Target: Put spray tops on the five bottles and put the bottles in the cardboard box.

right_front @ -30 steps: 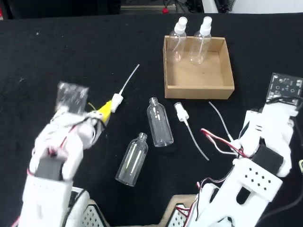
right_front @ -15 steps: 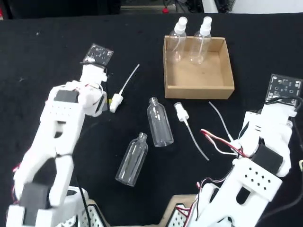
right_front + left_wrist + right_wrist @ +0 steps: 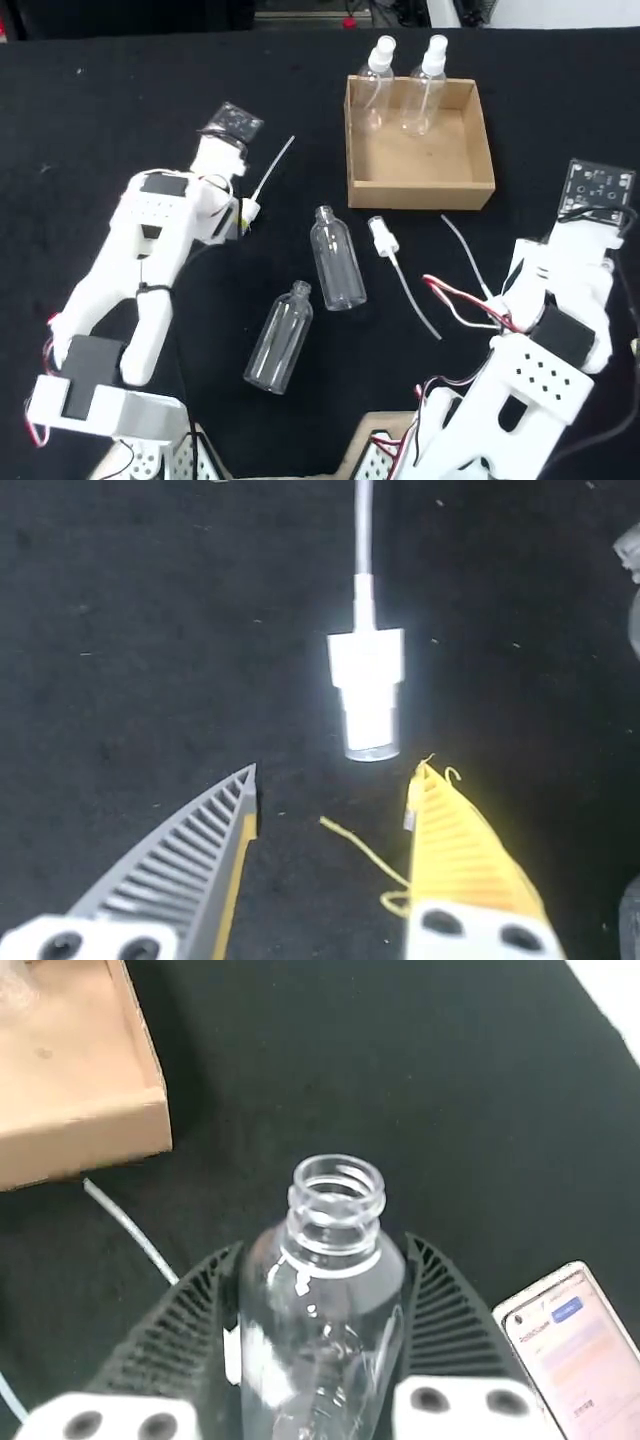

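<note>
Clear open-necked bottle (image 3: 335, 1270), tight in right claw (image 3: 322, 1247); left claw (image 3: 337, 772) agape.

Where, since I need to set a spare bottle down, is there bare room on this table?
The far-left table, beyond the left arm, is bare, as is the cardboard box's nearer half, before two capped bottles. The middle is crowded: two open bottles and loose spray tops lie between the arms. The right gripper holds another bottle.
</note>
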